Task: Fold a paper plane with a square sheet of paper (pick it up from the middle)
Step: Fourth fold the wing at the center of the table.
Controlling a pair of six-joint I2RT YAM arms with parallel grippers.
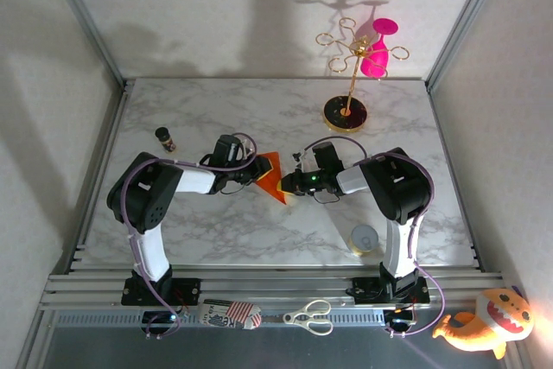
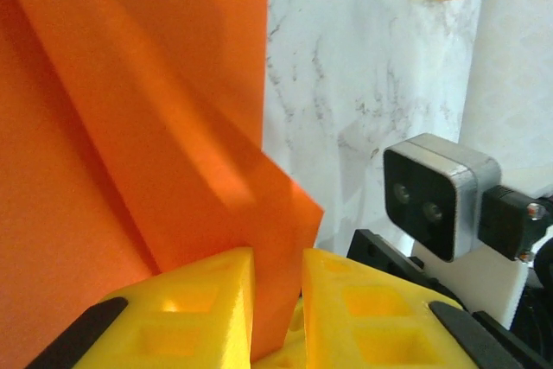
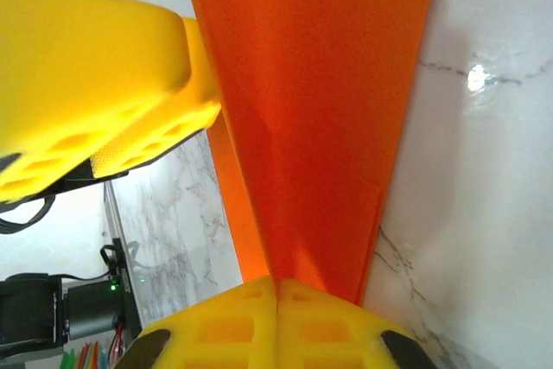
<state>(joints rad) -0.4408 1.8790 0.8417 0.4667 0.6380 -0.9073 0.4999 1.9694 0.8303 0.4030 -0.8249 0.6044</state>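
Observation:
The square sheet of paper (image 1: 273,174), bright orange, is folded into a pointed, creased shape and held above the marble table (image 1: 259,110) between both arms. My left gripper (image 1: 257,175) comes at it from the left. In the left wrist view the paper (image 2: 130,127) runs down into the narrow gap of my left gripper (image 2: 276,257), whose yellow jaws stand close on its folded layers. My right gripper (image 1: 289,184) meets it from the right. In the right wrist view that gripper (image 3: 276,283) is shut tight, the paper's (image 3: 320,127) crease pinched at its tips.
A gold stand on a black round base (image 1: 345,113) holds a pink glass (image 1: 377,49) at the back right. A small dark bottle (image 1: 165,138) stands at the left, a round tin (image 1: 365,239) near the right arm's base. Scissors (image 1: 309,317) and an orange plush toy (image 1: 486,323) lie off the table's front.

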